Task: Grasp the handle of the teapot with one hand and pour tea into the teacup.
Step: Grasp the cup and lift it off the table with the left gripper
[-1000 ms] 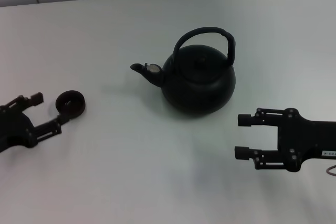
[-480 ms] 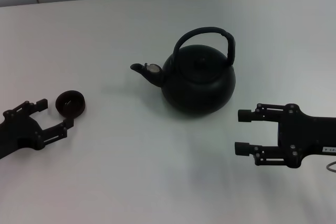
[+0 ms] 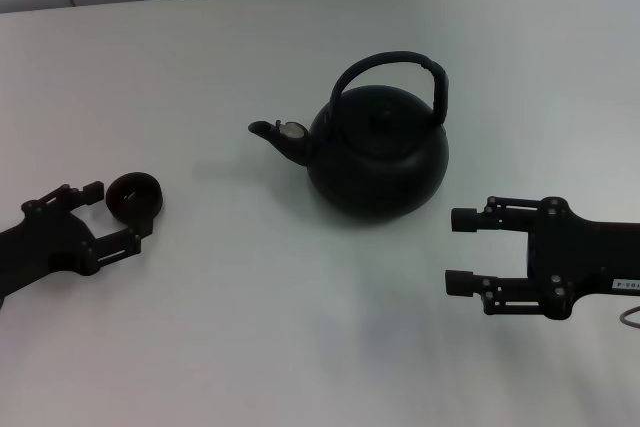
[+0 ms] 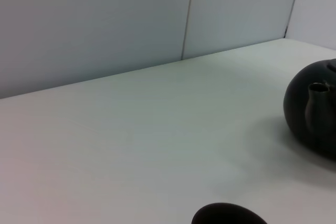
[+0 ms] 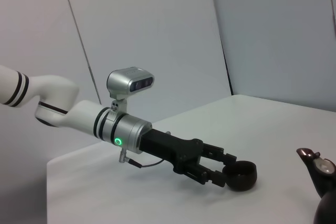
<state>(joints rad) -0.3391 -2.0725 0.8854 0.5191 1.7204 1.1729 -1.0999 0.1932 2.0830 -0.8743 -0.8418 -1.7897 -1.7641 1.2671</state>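
On table: matte black teapot [image 3: 378, 152], arched handle [image 3: 390, 65]; left tool [image 3: 116, 215], right tool [image 3: 461, 250] both open.

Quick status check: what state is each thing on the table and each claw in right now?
Large round matte black teapot: upright on the table, lid on, arched handle ungrasped.
Tiny black-brown teacup: upright, just ahead of the left claw's fingers.
Left claw: open near teacup.
Right claw: open, beside teapot, apart.
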